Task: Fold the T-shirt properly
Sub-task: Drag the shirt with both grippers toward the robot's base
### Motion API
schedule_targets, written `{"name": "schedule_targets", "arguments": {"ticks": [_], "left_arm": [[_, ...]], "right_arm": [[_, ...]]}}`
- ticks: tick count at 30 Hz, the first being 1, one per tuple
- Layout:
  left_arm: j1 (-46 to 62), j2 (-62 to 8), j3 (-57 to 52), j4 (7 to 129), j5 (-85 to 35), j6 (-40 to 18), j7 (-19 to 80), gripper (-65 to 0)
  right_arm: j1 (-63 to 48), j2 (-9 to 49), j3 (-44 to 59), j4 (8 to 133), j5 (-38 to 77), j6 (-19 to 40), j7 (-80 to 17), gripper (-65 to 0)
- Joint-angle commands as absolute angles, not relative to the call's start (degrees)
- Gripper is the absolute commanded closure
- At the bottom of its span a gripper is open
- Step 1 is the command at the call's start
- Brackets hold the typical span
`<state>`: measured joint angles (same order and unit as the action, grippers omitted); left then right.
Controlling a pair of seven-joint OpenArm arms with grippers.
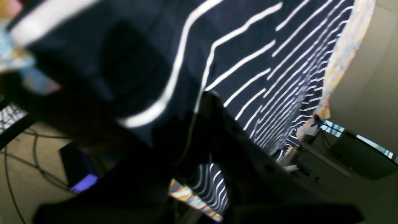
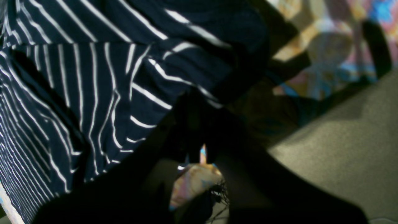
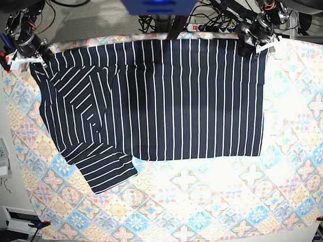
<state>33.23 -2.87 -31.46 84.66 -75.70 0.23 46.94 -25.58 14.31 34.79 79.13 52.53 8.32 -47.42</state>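
The T-shirt (image 3: pixel 161 96) lies spread on the table, dark navy with thin white stripes. One sleeve (image 3: pixel 106 169) sticks out toward the front left. In the base view my left gripper (image 3: pixel 251 49) is shut on the shirt's far right corner. My right gripper (image 3: pixel 35 58) is shut on its far left corner. In the left wrist view the striped cloth (image 1: pixel 248 62) runs into the dark fingers of the left gripper (image 1: pixel 199 112). The right wrist view shows the T-shirt (image 2: pixel 93 87) bunched at the right gripper (image 2: pixel 192 102), whose fingertips are hidden in shadow.
The pastel tile-patterned tablecloth (image 3: pixel 212 201) covers the table under the shirt. Cables and a power strip (image 3: pixel 202 25) lie on the floor behind the far edge. A white box (image 3: pixel 4 151) sits past the left edge.
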Motion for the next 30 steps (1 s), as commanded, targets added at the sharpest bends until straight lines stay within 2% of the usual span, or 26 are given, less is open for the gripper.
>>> {"name": "schedule_targets", "arguments": {"ticks": [1,4,7,12,15,23,30], "left_arm": [[33.5,-3.6,-31.9,85.6,-76.2,-0.1,46.0,0.0],[33.3,-3.5,-31.9,85.6,-76.3,-0.1,46.0,0.0],[33.5,-3.5,-31.9,85.8,-76.4,-0.1,46.0,-0.9],[33.6,-3.5,-31.9,85.8,-76.4,0.0,50.2,-18.0],[33.6,-3.5,-31.9,85.8,-76.4,0.0,51.1,-23.7],[35.7,-3.5,-32.0,85.8,-76.5,0.0,51.6,-24.6],[35.6,-3.6,-32.1,85.8,-77.7,0.0,51.6,-24.6]], "right_arm": [[-25.6,15.5,35.5,79.9,52.5,8.1,-45.7,-0.2],[-25.5,15.5,35.5,80.0,52.4,8.1,-45.7,-1.2],[-25.5,15.7,35.6,79.9,52.3,8.1,-45.7,-6.0],[-25.6,15.7,35.8,79.9,52.2,8.0,-45.6,-9.4],[-26.0,15.4,38.8,79.0,52.2,7.9,-45.8,-9.4],[-25.7,14.5,45.2,78.4,44.2,7.8,-45.8,-9.5],[-25.7,14.2,46.6,78.4,43.4,7.8,-46.0,-9.5]]}}
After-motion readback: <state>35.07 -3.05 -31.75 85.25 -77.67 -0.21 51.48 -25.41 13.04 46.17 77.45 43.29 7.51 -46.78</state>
